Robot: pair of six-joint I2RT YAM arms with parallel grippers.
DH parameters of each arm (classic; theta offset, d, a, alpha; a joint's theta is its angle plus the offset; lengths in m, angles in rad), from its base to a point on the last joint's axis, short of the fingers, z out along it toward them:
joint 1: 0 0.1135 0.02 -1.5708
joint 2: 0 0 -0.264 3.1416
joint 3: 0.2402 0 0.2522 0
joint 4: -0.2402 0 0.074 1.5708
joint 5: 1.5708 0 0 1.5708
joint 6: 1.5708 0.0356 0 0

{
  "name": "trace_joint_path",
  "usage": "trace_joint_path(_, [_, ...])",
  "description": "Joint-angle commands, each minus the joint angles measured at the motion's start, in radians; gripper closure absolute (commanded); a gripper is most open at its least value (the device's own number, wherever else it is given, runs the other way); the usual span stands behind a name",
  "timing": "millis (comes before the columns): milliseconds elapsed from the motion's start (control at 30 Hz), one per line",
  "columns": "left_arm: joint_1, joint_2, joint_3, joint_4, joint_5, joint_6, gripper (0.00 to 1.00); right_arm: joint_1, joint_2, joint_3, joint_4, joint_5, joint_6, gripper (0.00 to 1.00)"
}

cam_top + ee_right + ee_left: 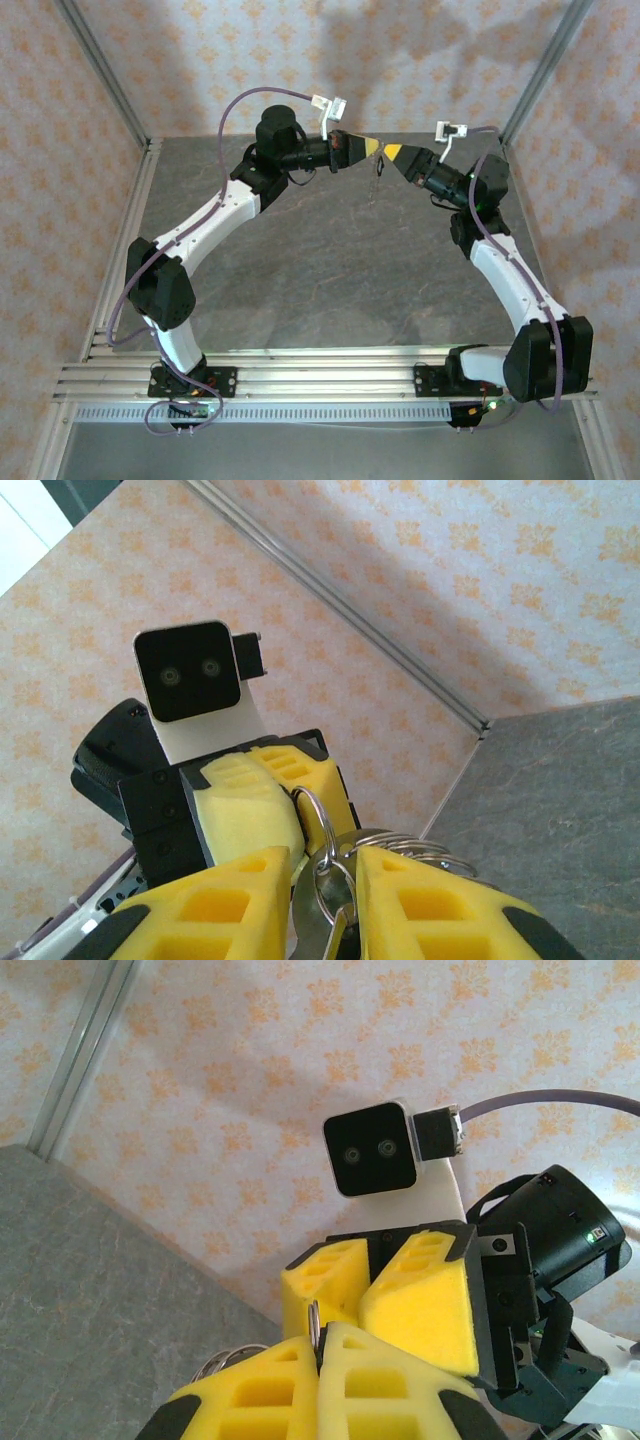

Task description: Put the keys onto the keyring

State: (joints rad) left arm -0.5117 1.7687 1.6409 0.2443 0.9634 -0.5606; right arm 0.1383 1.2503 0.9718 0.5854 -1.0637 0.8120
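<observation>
At the upper centre of the top view, the left gripper [368, 147] is pinched tight on a thin loop of the keyring [313, 1322] and should hold it rigid. Tip to tip on its right, the right gripper [395, 152] stands narrowly parted around more coils. Whether it grips them I cannot tell, so ease it in squarely. The small dark piece [380, 168] dangling below may be the key.

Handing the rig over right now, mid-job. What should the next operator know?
Left tool: shut on a thin metal ring.
Right tool: tip to tip with it, coiled rings inside its gap; grip unclear.
Both up over the table, far middle.
Key: cannot pick it out; something small dangles under the tips.
Done: rings off the table. Left: thread key, check.
</observation>
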Motion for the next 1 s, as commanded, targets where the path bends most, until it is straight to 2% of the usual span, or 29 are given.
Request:
trace_joint_path(0, [-0.007,-0.040,0.011,0.064,-0.002,-0.012,1.00,0.013,0.001,-0.016,0.068,-0.037,-0.002,0.77])
trace_joint_path(167, [-0.007,-0.037,0.010,0.067,-0.003,-0.012,1.00,0.018,0.001,-0.026,0.070,-0.043,-0.004,0.83])
trace_joint_path(433, [-0.008,-0.037,0.011,0.071,-0.003,-0.015,1.00,0.019,0.007,-0.030,0.069,-0.041,-0.006,1.00])
trace_joint_path(967, [-0.007,-0.040,0.008,0.081,-0.002,-0.024,1.00,0.080,0.056,0.019,0.060,-0.046,-0.013,1.00])
